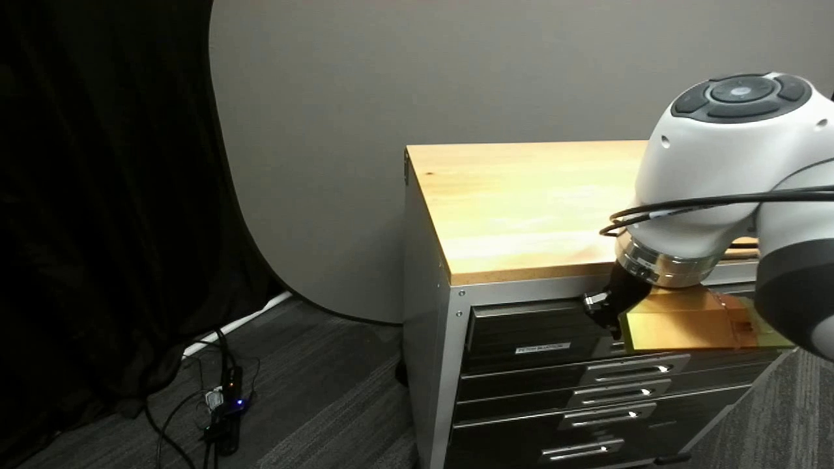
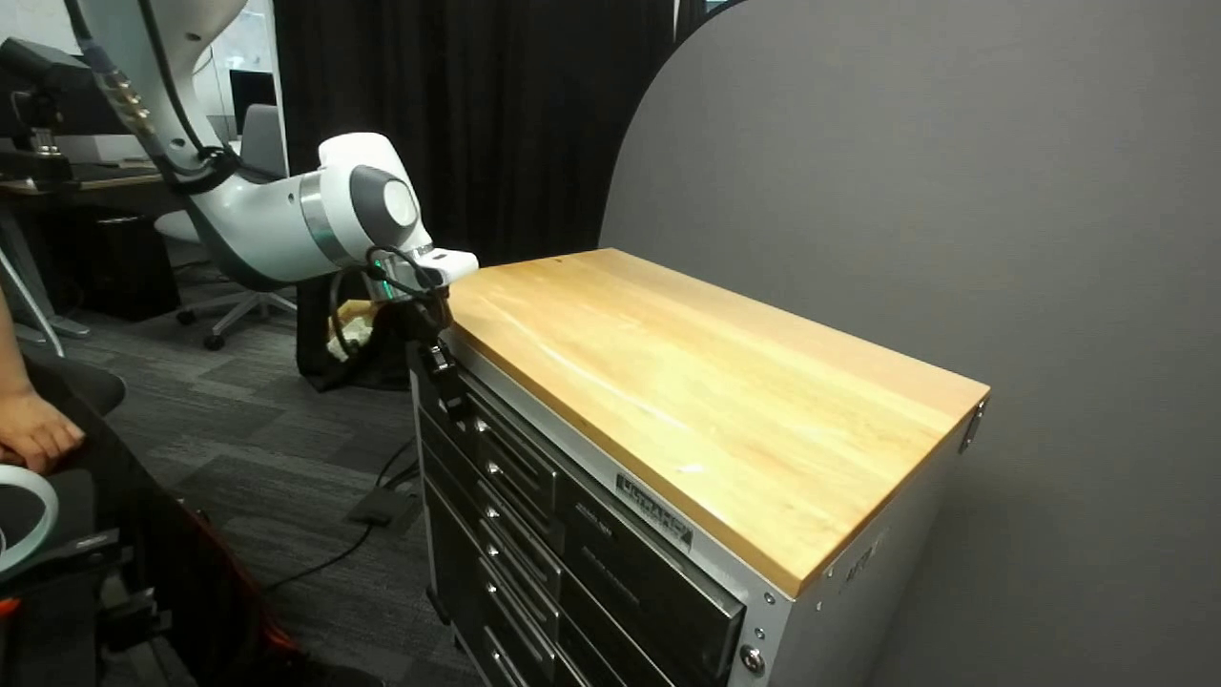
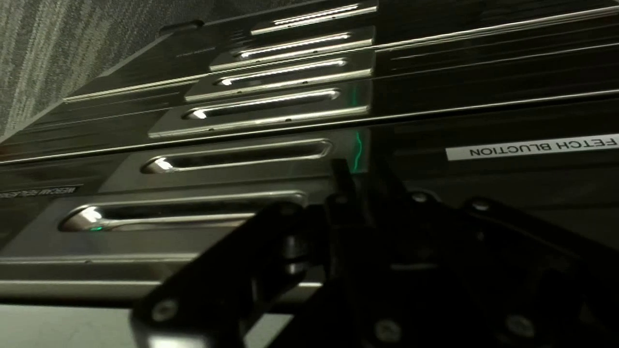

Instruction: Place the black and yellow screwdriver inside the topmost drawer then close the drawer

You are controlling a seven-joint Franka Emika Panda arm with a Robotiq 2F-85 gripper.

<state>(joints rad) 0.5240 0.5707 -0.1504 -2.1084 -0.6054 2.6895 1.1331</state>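
Observation:
The black and yellow screwdriver is hidden or out of view. The topmost drawer (image 1: 521,322) is the uppermost in the grey metal cabinet, and it also shows in an exterior view (image 2: 668,539). It looks shut or nearly shut; I cannot tell if it is flush. Its long silver handle (image 3: 174,212) lies at the left of the gripper in the wrist view. My gripper (image 3: 361,171) points down the drawer fronts, just right of the handles in that view; it also shows in both exterior views (image 1: 616,331) (image 2: 456,408). Its dark fingers are close together; a thin lighter strip shows between the tips. No object shows in them.
The cabinet's wooden top (image 1: 521,195) ends just above the drawers. Lower drawers (image 1: 541,417) with similar handles lie below. A yellow-orange piece (image 1: 704,319) shows under the wrist. A person's hand (image 2: 38,434) is at the far left. Cables (image 1: 225,410) lie on the floor.

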